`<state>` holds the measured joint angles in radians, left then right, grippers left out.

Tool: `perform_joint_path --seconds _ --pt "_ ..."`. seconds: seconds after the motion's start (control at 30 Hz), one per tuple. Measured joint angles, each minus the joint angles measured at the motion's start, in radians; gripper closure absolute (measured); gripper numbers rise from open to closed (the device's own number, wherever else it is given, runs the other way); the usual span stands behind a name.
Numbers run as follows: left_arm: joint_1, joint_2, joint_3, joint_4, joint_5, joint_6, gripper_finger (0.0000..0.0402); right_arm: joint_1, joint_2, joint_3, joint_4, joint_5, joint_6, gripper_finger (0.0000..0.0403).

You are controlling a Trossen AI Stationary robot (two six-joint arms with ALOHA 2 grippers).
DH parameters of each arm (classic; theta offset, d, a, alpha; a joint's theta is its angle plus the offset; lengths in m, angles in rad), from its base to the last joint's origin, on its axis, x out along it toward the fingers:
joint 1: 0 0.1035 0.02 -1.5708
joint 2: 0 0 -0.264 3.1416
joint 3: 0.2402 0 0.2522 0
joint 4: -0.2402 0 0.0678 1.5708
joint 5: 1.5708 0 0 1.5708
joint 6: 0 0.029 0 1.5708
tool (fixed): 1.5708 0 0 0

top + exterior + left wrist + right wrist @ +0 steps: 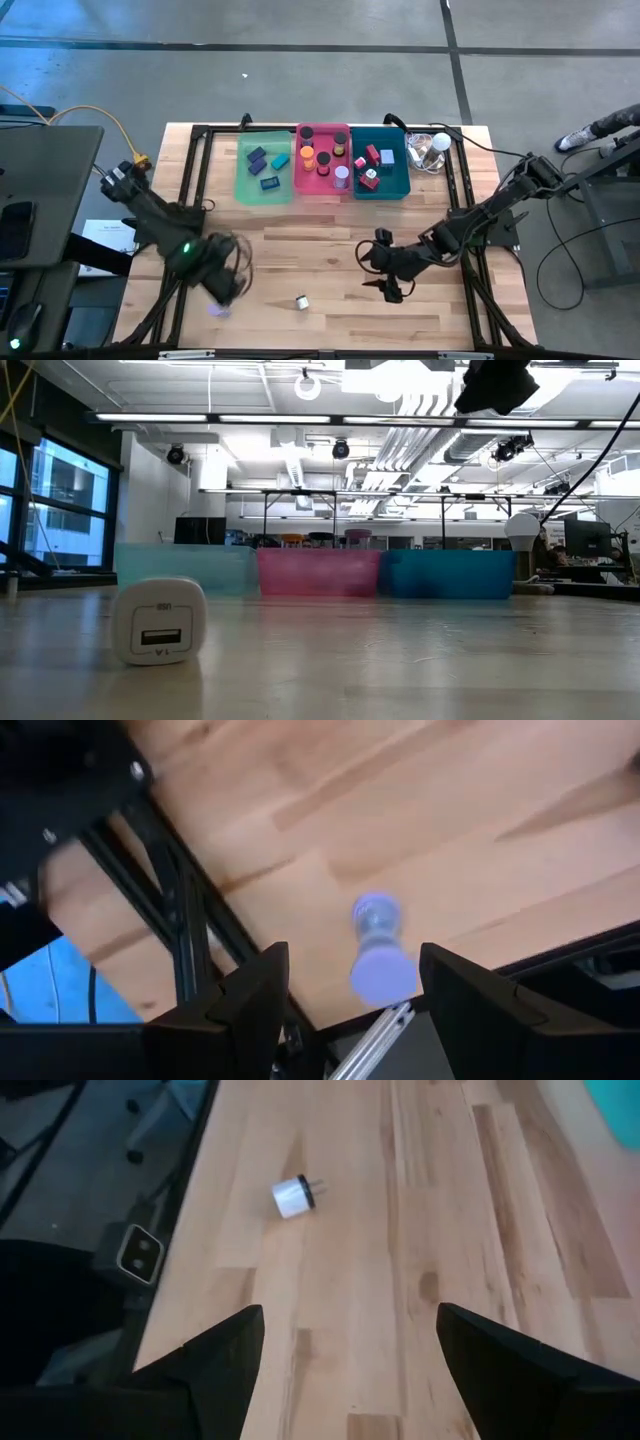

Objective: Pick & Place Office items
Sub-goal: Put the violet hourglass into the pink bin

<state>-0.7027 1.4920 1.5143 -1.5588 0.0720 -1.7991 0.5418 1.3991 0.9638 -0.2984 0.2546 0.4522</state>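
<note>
Closest to the low camera sits a small white USB charger plug [159, 620], lower left of that frame, resting on the wooden table [420, 660] by itself. From above, that same plug shows near the bottom centre, well apart from both arms. Beyond it, along the upper middle of the high view, stand the green tray [262, 186], the pink tray [322, 184] and the teal tray [380, 186], already loaded with most of the office items [330, 160]: dark and teal blocks in green, short cylinders in pink, red and purple pieces in teal.

Lower left in the high view, the left gripper [224, 286] hangs over a pale lilac item [378, 952] lying on its side near the table's near edge. Its fingers are spread with nothing between them; the lilac piece sits between and just beyond the fingertips in the wrist view. The right gripper [391, 287], lower right of centre, also has its fingers apart and empty, facing the plug across bare wood.

My worry is that lilac piece: it looks round and it lies close to the edge, so a finger nudging it off-centre could roll it off the table. The plug's prongs might likewise twist it out of a loose pinch.
</note>
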Motion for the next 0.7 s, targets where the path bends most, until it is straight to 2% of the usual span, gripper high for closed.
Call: perform_joint_path --seconds 0.17,0.33,0.7 --pt "-0.14 0.053 0.0 0.056 -0.05 -0.132 0.0184 0.005 0.0 0.0 0.028 0.0 -0.002 0.0117" --pt "-0.184 0.098 0.0 0.112 -0.052 -0.188 0.0184 0.004 0.0 0.0 0.048 0.001 -0.003 0.0117" --pt "-0.186 0.159 -0.001 0.18 -0.058 -0.081 0.0184 0.005 0.0 0.0 0.05 0.0 0.019 0.0117"
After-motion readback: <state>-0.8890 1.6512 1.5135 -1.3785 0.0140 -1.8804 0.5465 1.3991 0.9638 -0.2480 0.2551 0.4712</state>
